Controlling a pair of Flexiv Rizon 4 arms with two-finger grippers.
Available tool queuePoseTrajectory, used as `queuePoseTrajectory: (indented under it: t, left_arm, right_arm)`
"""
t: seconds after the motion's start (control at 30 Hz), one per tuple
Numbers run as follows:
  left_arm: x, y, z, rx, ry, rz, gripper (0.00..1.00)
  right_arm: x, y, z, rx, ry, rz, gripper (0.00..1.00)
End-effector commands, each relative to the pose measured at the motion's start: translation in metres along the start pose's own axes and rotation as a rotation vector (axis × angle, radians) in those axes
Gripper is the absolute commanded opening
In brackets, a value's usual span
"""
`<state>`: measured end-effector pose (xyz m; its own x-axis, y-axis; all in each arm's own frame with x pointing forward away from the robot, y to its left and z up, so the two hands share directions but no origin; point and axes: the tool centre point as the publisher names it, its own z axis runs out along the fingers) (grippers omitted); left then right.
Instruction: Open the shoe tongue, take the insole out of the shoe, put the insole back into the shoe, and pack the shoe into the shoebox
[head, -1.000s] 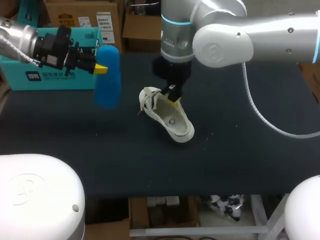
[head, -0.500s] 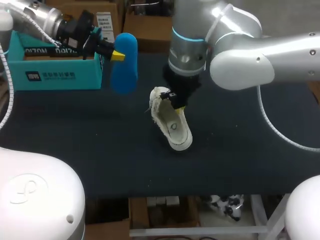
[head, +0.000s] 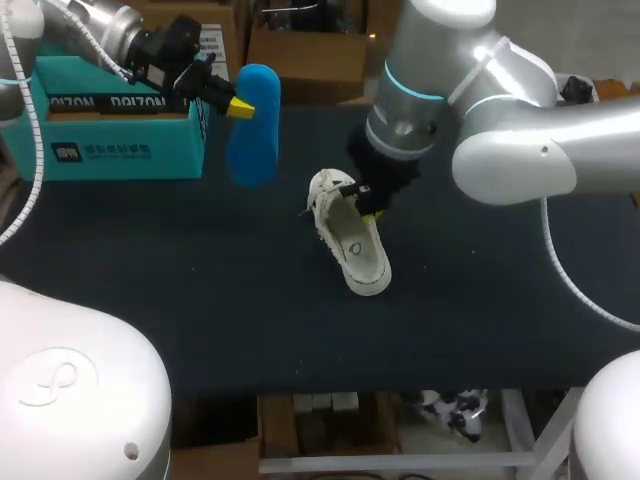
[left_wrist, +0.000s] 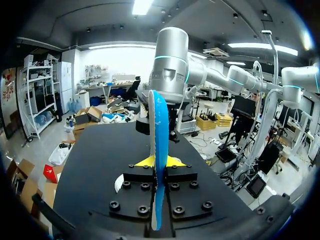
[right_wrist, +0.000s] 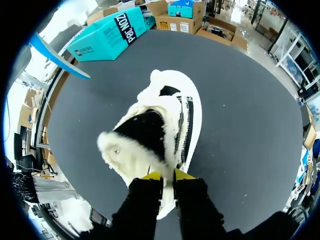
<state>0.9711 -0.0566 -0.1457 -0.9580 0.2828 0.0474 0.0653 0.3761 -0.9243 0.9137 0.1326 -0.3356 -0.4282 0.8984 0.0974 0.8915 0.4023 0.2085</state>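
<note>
The white shoe (head: 350, 245) lies on the dark table, toe toward the back. My right gripper (head: 362, 203) comes down on its right side near the opening. In the right wrist view the shoe (right_wrist: 165, 115) stretches ahead of the right gripper (right_wrist: 166, 176), whose yellow tips pinch the shoe's wall. The blue insole (head: 252, 125) hangs in the air left of the shoe, with my left gripper (head: 238, 107) shut on its upper part. In the left wrist view the insole (left_wrist: 160, 130) stands edge-on between the fingers of the left gripper (left_wrist: 160, 162). The insole (right_wrist: 57, 62) also shows beyond the shoe.
The teal shoebox (head: 110, 125) stands at the table's back left, just behind the left arm; it also shows as the teal box (right_wrist: 107, 35) past the shoe. Bare dark tabletop (head: 150, 270) spreads in front of and to the left of the shoe.
The left arm has carried the insole rightward, closer to the shoe. The right arm has shifted right, and the shoe has slid and turned slightly with it.
</note>
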Motion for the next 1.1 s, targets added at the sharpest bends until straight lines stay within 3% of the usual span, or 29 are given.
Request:
queuePoseTrajectory:
  t: [0.03,0.47,0.6,1.1]
  left_arm:
    - [-0.002,0.001,-0.002,0.007,0.043,0.000,0.00]
    - [0.023,-0.014,0.007,0.031,0.060,0.040,0.00]
    - [0.037,-0.027,0.015,0.084,0.078,0.023,0.00]
    - [0.037,-0.027,0.015,0.084,0.078,0.023,0.00]
  right_arm:
    - [-0.006,-0.002,-0.006,-0.008,0.005,0.004,1.00]
    - [-0.002,-0.019,-0.031,-0.032,-0.018,0.030,1.00]
    - [-0.013,-0.031,-0.053,-0.035,-0.004,-0.002,1.00]
    - [-0.013,-0.031,-0.053,-0.035,-0.004,-0.002,1.00]
